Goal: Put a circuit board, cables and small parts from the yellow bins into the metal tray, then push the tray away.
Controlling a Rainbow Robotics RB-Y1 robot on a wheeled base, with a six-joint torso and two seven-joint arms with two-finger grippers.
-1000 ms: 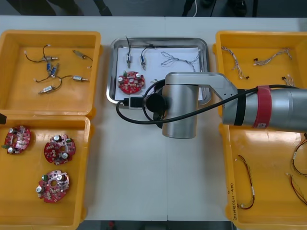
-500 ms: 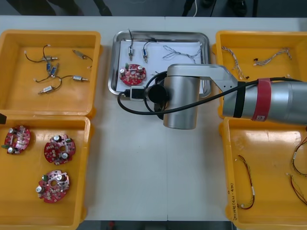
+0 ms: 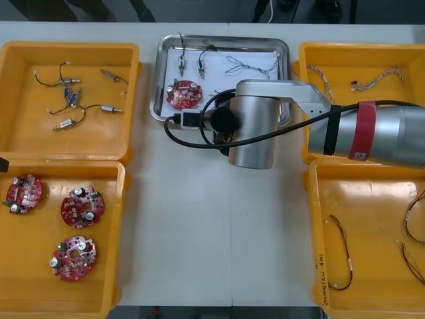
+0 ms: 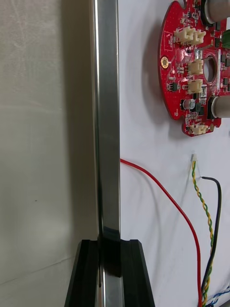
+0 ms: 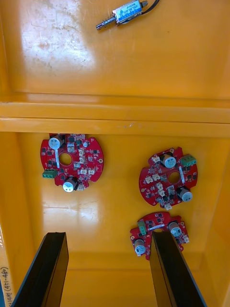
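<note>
the right end effector [image 4: 109, 242] pinches the near rim of the metal tray [image 3: 226, 38], which lies at 12 o'clock on the worktop [image 3: 199, 232] with a circuit board [image 3: 184, 94], cables [image 3: 249, 66] and small metal parts [image 3: 180, 65] inside. the push should go straight toward 12 o'clock, slow and level, so nothing slides out. yellow bins [image 3: 136, 80] stand close at 9 and 3 o'clock; a turning tray could catch them. the left end effector [image 5: 109, 237], spread, hangs over spare boards [image 5: 72, 160] at 8 o'clock.

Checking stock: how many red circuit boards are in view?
4 circuit boards. One lies in the metal tray, whose near rim the right gripper pinches; three lie in the near left yellow bin, below the open left gripper. The right arm may hide others.
</note>
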